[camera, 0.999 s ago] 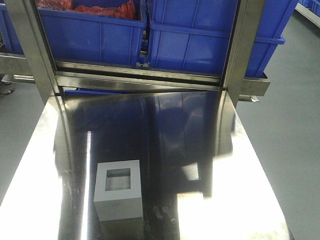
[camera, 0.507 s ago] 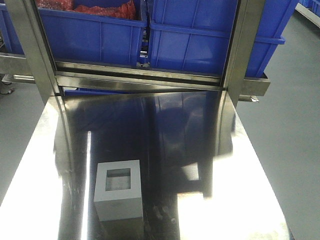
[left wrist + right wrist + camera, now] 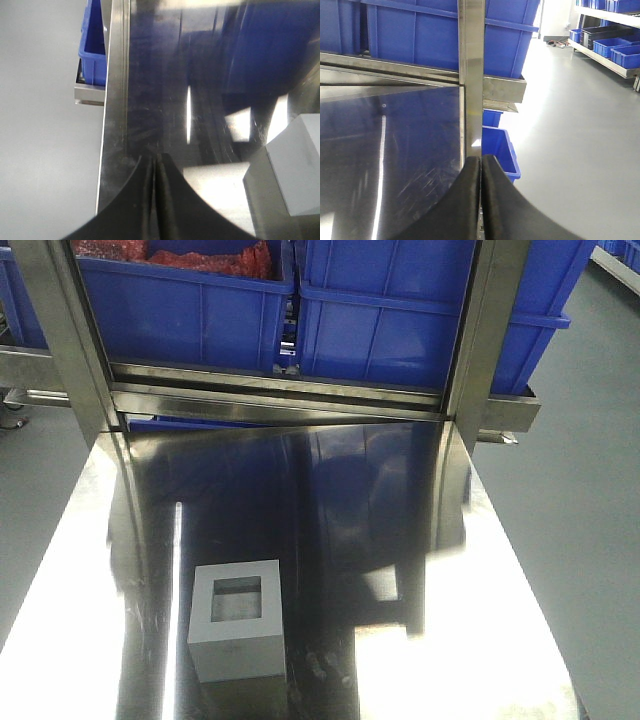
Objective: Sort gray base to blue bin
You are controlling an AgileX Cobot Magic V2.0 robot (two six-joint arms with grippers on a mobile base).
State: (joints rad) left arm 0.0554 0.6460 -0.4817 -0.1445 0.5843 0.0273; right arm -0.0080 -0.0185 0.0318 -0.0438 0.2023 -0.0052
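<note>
staying put, gray base [image 3: 236,620], left hand [image 3: 154,159], right hand [image 3: 481,159] closed

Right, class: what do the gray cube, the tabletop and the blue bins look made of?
Gray base: matte, glare-free, probably plastic or painted metal. Tabletop: likely polished stainless steel, mirror-like reflections. Blue bins: probably moulded plastic, slight sheen, ribbed walls.

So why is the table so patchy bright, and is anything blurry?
Front view: the steel table mirrors lights as white glare beside the base. Left wrist view: the base looks soft, the left gripper a dark blur. Right wrist view: bins sharp, far floor washed out.
</note>
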